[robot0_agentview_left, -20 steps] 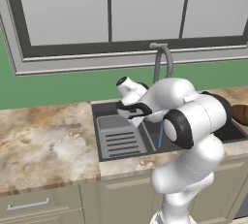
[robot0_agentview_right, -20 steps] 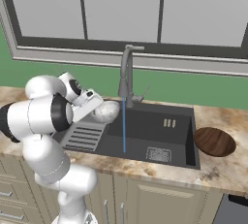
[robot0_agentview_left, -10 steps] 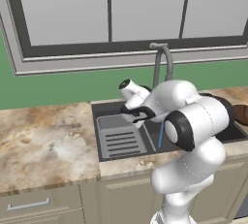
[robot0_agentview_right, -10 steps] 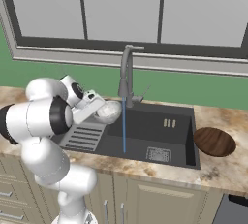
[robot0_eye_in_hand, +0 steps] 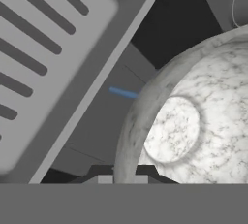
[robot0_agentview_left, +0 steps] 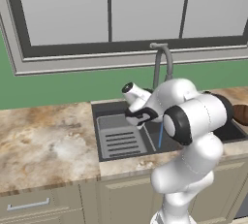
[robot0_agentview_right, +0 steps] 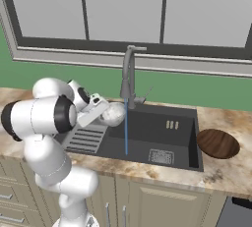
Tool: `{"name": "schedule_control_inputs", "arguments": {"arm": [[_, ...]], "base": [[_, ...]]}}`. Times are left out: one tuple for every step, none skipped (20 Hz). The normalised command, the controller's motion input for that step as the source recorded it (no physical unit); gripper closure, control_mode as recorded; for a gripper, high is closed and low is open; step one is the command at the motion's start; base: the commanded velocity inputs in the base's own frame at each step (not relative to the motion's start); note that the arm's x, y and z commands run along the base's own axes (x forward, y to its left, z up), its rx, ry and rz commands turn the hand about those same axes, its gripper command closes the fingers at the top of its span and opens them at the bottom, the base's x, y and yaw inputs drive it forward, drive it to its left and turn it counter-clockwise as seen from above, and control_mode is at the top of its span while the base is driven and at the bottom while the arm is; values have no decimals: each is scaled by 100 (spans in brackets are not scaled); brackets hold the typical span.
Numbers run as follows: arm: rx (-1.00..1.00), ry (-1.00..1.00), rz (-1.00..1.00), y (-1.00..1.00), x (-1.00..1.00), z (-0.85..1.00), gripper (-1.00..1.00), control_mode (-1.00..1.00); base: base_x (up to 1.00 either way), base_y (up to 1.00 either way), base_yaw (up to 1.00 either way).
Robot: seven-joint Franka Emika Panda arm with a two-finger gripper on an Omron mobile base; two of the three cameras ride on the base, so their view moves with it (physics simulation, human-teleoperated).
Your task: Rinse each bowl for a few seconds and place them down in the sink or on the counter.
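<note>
**Speckled bowl held beside the running water**

The gripper (robot0_agentview_right: 104,111) is clamping the rim of the speckled grey-white bowl (robot0_agentview_right: 114,114), holding it tipped on its side above the sink (robot0_agentview_right: 167,132), just left of the blue water stream (robot0_agentview_right: 126,127) that is falling from the grey gooseneck faucet (robot0_agentview_right: 129,76). The slotted insert tray (robot0_agentview_left: 120,138) is lying in the sink's left part, below the hand. The dark reddish-brown bowl (robot0_agentview_right: 217,143) is sitting on the marbled counter (robot0_agentview_right: 231,169) just right of the sink's right edge. Behind the counter, a green wall is rising to a wide dark-framed window. Since a second ago, the bowl is being carried closer toward the stream.
</note>
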Motion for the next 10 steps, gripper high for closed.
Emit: {"name": "schedule_control_inputs", "arguments": {"arm": [[0,-3,0,0,25,-20,100,-100],[0,-3,0,0,25,-18,100,-100],[0,-2,0,0,26,-20,100,-100],[0,-2,0,0,28,-23,100,-100],[0,0,0,0,36,-27,100,-100],[0,0,0,0,34,-23,100,-100],[0,-2,0,-2,27,-20,100,-100],[0,-2,0,-7,22,-18,100,-100],[0,-2,0,-7,21,-17,100,-100],[-1,-4,0,0,10,-12,100,-100]], "base": [[0,0,0],[0,0,0],[0,0,0],[0,0,0],[0,0,0],[0,0,0],[0,0,0],[0,0,0],[0,0,0],[0,0,0]]}}
